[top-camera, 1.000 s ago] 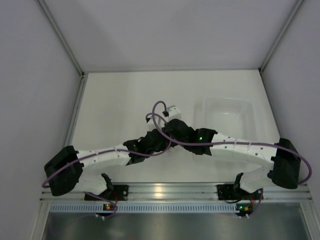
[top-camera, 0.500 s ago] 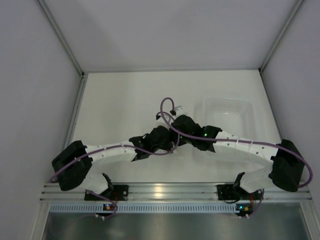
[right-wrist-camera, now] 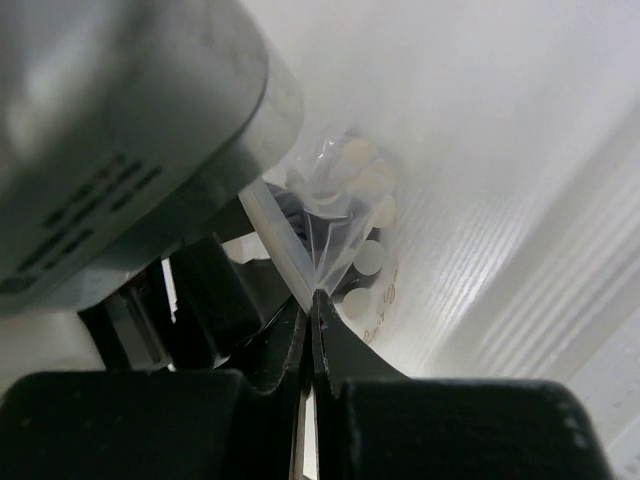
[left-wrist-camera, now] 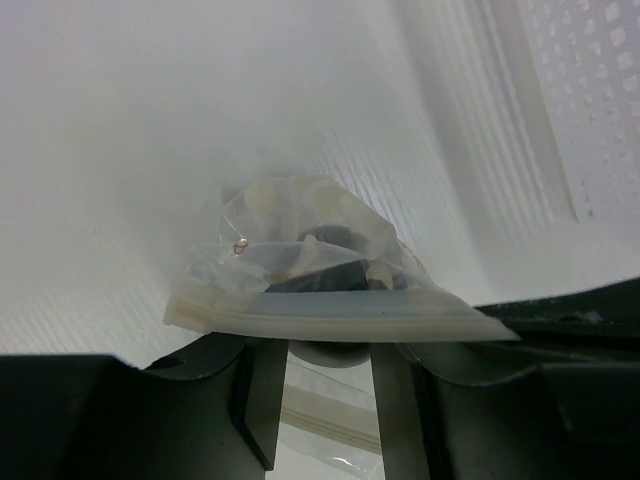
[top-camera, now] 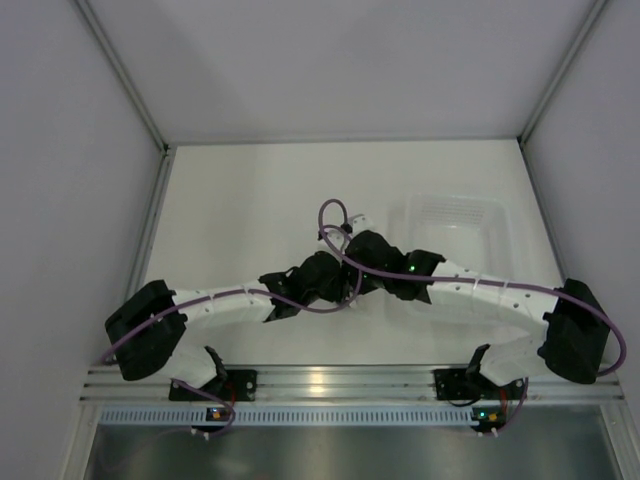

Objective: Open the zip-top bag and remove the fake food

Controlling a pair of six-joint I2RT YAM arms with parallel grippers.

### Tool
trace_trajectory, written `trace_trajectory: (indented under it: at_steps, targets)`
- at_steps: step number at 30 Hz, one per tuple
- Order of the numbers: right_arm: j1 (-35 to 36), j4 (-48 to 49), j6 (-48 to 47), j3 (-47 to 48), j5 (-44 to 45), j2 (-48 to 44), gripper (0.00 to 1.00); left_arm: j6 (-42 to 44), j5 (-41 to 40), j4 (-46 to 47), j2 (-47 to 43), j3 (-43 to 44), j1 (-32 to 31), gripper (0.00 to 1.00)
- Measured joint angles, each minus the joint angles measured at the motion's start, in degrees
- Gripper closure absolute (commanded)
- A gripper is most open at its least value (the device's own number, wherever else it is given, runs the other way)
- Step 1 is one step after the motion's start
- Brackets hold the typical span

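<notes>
The zip-top bag [left-wrist-camera: 290, 215] is small, clear and crinkly, with white round spots, and its whitish zip strip [left-wrist-camera: 330, 315] lies across my left fingertips. The fake food [left-wrist-camera: 322, 250] shows as a dark ball inside it. My left gripper [left-wrist-camera: 330, 350] has its fingers apart, with a second zip edge lying in the gap. My right gripper [right-wrist-camera: 312, 298] is shut on the bag's [right-wrist-camera: 350, 200] edge next to the strip. The ball [right-wrist-camera: 305, 212] shows dark behind the film. In the top view both wrists meet at mid-table and hide the bag.
A white translucent tub [top-camera: 455, 225] stands just right of the grippers, and its ribbed wall shows in the left wrist view [left-wrist-camera: 590, 110]. Grey walls close in the white table [top-camera: 240, 200] on the left, right and far sides. The arms' bases sit on the rail at the near edge.
Both wrists moved together a little right and away from the bases between one second and half a second ago. Since then they have hardly moved.
</notes>
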Motion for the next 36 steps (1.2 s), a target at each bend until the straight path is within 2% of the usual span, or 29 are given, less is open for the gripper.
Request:
trace_trajectory:
  at_steps: [5, 14, 26, 34, 36]
  targets:
    - [-0.81, -4.13, -2.6, 2.69, 2.51, 0.24, 1.0, 0.55, 2.29, 0.48, -0.02, 0.0, -0.07, 0.55]
    - [-1.75, -5.33, -4.9, 4.55, 3.23, 0.98, 1.0, -0.76, 3.58, 1.25, 0.17, 0.79, -0.52, 0.51]
    - [-8.2, -5.14, -6.36, 4.37, -7.28, 0.98, 1.0, -0.79, 4.0, 5.01, 4.46, 2.21, -0.33, 0.51]
    - [-9.16, -7.43, -8.85, 4.96, -4.76, 2.08, 1.0, 0.48, 2.1, 5.62, 7.54, 3.34, -0.37, 0.62]
    - [-9.22, -8.44, -9.33, 5.88, -3.69, 2.84, 1.0, 0.2, 1.09, 4.15, 7.96, 4.15, -0.37, 0.69]
